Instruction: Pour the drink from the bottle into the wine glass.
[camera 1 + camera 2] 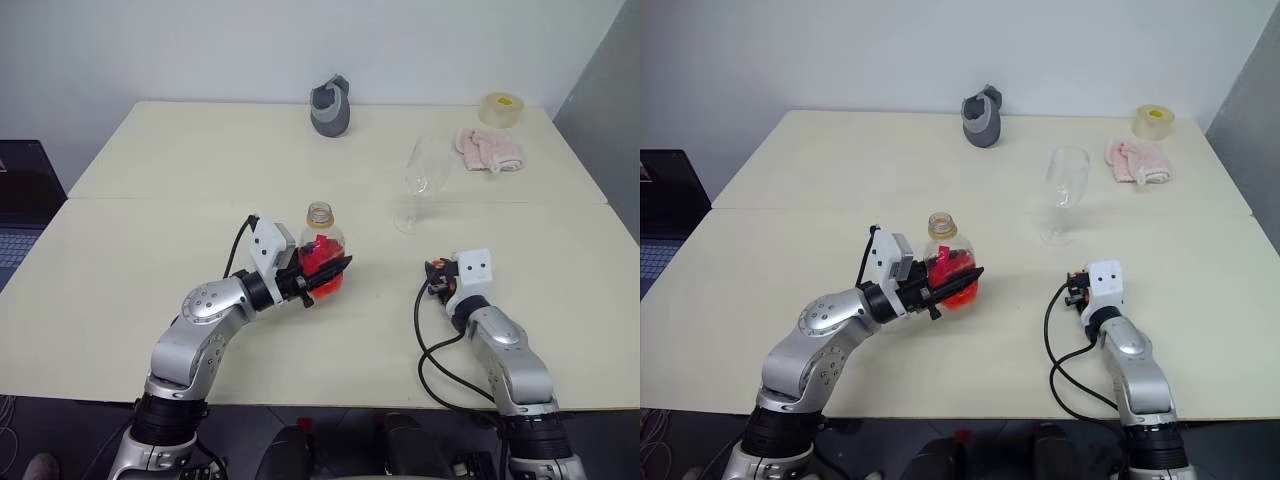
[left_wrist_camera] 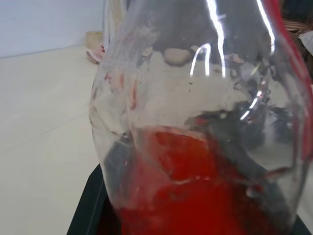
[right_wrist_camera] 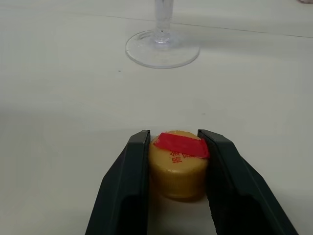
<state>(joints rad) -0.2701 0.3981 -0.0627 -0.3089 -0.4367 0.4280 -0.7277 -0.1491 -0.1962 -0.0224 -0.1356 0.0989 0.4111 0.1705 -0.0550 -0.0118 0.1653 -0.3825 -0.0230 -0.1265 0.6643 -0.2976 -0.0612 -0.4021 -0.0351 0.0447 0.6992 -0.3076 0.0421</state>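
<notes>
Left eye view, centre: left gripper [image 1: 322,272] fingers clenched on the uncapped bottle [image 1: 322,252]; right gripper [image 3: 172,164] fingers pinch its cap [image 3: 178,164] near the wine glass [image 1: 420,185].

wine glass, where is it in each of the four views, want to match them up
Left eye view: the wine glass stands right of centre, beyond the right gripper.
Right eye view: same spot, right of centre, behind the pink cloth's near side.
Left wrist view: I cannot pick it out behind the bottle.
Right wrist view: its foot and stem at the top, past the cap.
Shared landmark: the table seam left of the glass.
</notes>
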